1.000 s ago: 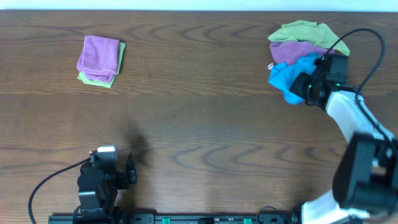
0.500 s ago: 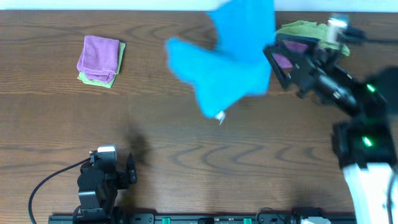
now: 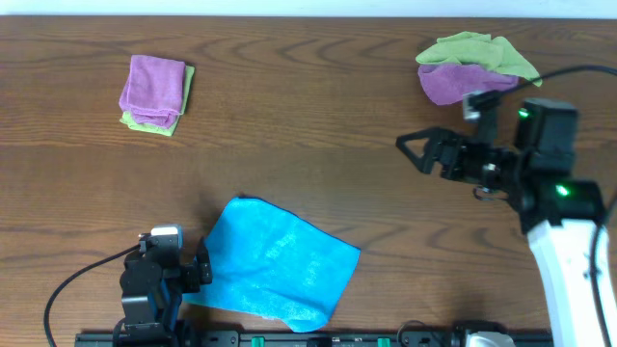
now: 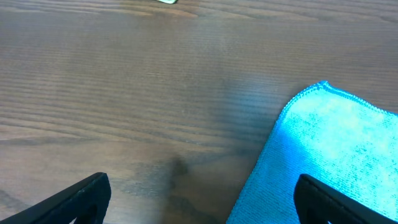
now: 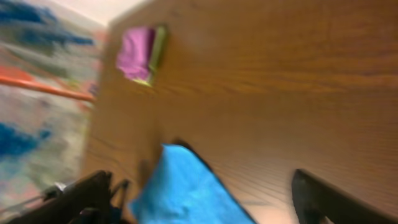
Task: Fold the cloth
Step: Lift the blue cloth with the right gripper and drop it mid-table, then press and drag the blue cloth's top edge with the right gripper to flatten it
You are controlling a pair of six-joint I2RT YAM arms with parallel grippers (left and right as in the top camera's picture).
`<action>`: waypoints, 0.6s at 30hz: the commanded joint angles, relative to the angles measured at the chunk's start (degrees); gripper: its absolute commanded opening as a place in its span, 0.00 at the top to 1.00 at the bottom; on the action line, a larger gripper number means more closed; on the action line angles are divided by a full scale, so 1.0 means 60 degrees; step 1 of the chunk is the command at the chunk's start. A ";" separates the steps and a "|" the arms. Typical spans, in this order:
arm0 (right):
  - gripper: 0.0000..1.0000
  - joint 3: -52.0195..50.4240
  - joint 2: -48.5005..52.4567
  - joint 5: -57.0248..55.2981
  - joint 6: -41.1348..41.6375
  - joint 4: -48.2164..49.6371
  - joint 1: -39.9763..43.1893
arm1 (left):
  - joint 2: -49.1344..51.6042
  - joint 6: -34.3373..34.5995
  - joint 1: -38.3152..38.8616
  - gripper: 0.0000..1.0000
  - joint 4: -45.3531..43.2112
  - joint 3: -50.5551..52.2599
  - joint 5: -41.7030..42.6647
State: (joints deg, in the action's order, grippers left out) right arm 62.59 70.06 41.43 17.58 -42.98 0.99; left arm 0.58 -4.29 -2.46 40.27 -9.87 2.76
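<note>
We see the bright sky-blue square microfibre cloth lying spread out in a single layer on the dark brown wooden tabletop, turned askew so that its corners point like a diamond. Its left edge sits just beside the left gripper, and from there the cloth runs off to that gripper's right. The left gripper rests low over the tabletop with its two black fingers set wide apart and nothing between them. In its wrist view one hemmed corner of the cloth reaches forward of the gripper, and the cloth's edge runs down towards the finger at the right of the picture; we cannot tell whether that finger touches it.

Well apart from the left gripper, far to its right and farther out, the right gripper hangs with its fingers spread and empty. Its wrist view is blurred.

Straight out beyond the left gripper, well apart from it, a folded purple cloth lies on top of a folded lime-green cloth. Far to the left gripper's right and farthest out, a crumpled lime-green cloth lies over a crumpled purple cloth
</note>
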 commanded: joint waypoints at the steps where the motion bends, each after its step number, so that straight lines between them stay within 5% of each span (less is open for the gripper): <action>1: 0.61 0.0011 0.0747 -0.0514 -0.1253 -0.0076 -0.0747 | -0.0062 0.0106 0.0022 0.05 0.0073 0.0113 -0.0073; 2: 0.87 0.0011 0.0954 -0.0517 -0.1468 -0.0044 -0.1027 | -0.0062 0.0106 0.0022 0.05 0.0073 0.0113 -0.0073; 3: 0.99 0.0011 0.1260 -0.0521 -0.1745 0.0029 -0.1475 | -0.0062 0.0106 0.0022 0.04 0.0073 0.0113 -0.0073; 12: 0.99 0.0011 0.3406 -0.2783 -0.2087 0.0896 -0.5654 | -0.0062 0.0106 0.0022 0.05 0.0073 0.0113 -0.0073; 18: 0.99 0.0011 0.4819 -0.3155 -0.2014 0.1541 -0.6845 | -0.0062 0.0106 0.0022 0.05 0.0073 0.0113 -0.0073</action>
State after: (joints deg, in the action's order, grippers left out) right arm 62.61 96.38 25.04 6.39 -34.26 -38.48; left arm 0.58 -4.29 -2.46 40.25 -9.87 2.76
